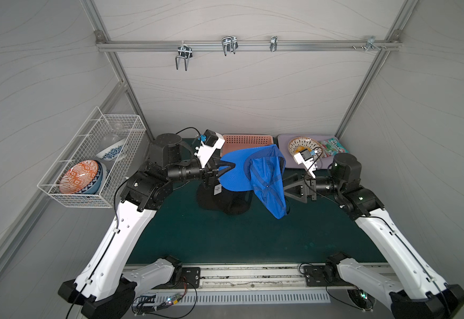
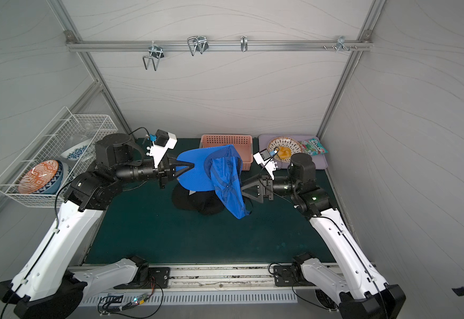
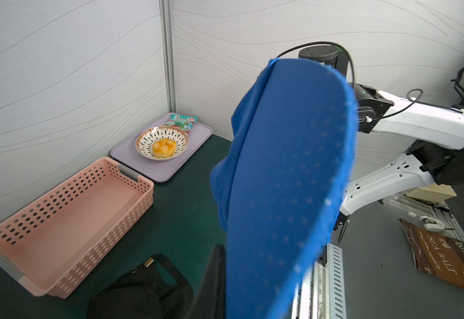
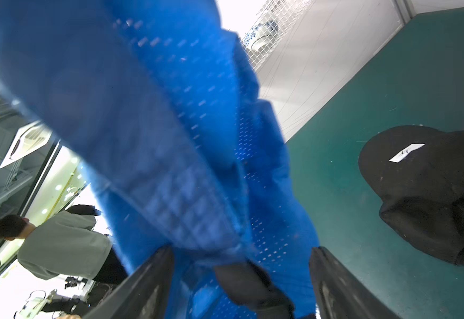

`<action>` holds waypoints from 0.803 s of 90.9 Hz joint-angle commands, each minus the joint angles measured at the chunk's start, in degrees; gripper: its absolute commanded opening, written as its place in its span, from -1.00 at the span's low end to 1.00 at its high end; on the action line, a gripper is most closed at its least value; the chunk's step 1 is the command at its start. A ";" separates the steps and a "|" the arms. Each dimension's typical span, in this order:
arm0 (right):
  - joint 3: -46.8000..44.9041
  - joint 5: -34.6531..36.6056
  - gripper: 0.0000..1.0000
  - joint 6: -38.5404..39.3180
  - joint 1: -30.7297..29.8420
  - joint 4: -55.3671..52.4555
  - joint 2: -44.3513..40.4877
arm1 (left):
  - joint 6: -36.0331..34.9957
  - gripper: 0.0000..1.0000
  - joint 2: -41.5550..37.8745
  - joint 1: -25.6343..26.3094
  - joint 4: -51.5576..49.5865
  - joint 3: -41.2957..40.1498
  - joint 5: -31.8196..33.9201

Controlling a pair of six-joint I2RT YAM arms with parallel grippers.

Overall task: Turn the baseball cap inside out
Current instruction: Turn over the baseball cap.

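In both top views the left end effector (image 1: 232, 167) (image 2: 191, 166) is clamped on the stiff, curved brim of the blue perforated-fabric baseball cap (image 1: 264, 179) (image 2: 222, 176), holding it in the air above the dark green matte surface (image 1: 211, 243). The soft crown sags in a limp, creased fold, with darker seam tape crossing it. The right end effector (image 1: 286, 187) (image 2: 243, 189) stands just beside the crown, its black wedge-shaped fingers spread apart. A floppy black cloth cap (image 1: 228, 203) lies on the surface underneath. In the left wrist view the brim (image 3: 288, 179) is a smooth oval dotted with pinholes, with a pink slotted plastic basket (image 3: 67, 215) and a flat lilac tray (image 3: 167, 172) beyond it. In the right wrist view, which is blurred, the blue mesh (image 4: 170, 124) hangs loose in the gap between the parted fingers (image 4: 148, 284). The black cap (image 4: 432, 193), bearing a white paper tag (image 4: 406, 152), lies apart on the surface.
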State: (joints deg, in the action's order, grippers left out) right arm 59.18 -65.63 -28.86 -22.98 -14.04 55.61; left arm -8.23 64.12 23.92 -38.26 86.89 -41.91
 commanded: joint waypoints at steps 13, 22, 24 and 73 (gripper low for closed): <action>-1.02 -0.42 0.34 -0.89 -1.53 -0.20 -0.90 | 2.37 -1.00 -0.37 -0.98 6.09 -0.89 -0.85; -1.14 0.70 0.01 -0.95 -1.63 0.15 -0.32 | 2.54 -1.00 -0.69 -1.19 6.74 -1.55 -1.58; -1.10 0.92 -0.08 -0.96 -1.60 0.26 -0.15 | 2.54 -1.00 -0.78 -1.28 6.83 -1.62 -1.81; -0.63 70.01 -1.00 -4.01 -8.60 -9.90 -2.31 | 5.90 -1.00 -2.55 -0.86 -1.91 -9.04 33.90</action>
State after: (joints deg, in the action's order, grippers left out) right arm 56.75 -24.01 -30.52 -27.20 -17.61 51.68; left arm -4.73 62.67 22.46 -38.48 78.48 -23.29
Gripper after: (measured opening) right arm 0.061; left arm 0.084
